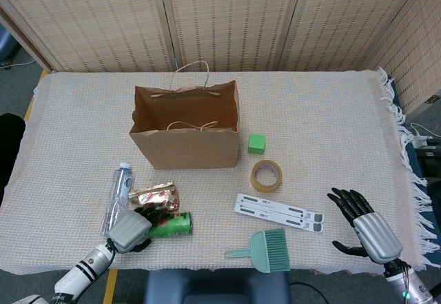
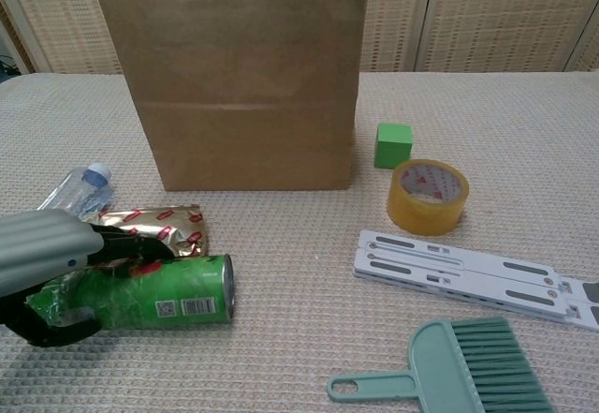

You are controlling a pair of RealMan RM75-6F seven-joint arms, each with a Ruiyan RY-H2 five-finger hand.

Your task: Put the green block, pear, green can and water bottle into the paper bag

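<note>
My left hand (image 1: 129, 230) (image 2: 45, 263) grips the green can (image 1: 169, 225) (image 2: 159, 291), which lies on its side near the table's front left edge. The clear water bottle (image 1: 117, 194) (image 2: 79, 186) lies just left of it. The brown paper bag (image 1: 185, 133) (image 2: 239, 76) stands open behind them. To the bag's right on the cloth is the green block (image 1: 256, 143) (image 2: 393, 144). My right hand (image 1: 364, 225) is open at the front right, fingers spread, holding nothing. No pear shows in either view.
A gold foil snack packet (image 1: 154, 196) (image 2: 154, 225) touches the can's far side. A tape roll (image 1: 266, 175) (image 2: 428, 196), a white folding stand (image 1: 278, 211) (image 2: 468, 273) and a teal hand brush (image 1: 263, 250) (image 2: 463, 369) lie at centre right. Fringe marks the table's right edge.
</note>
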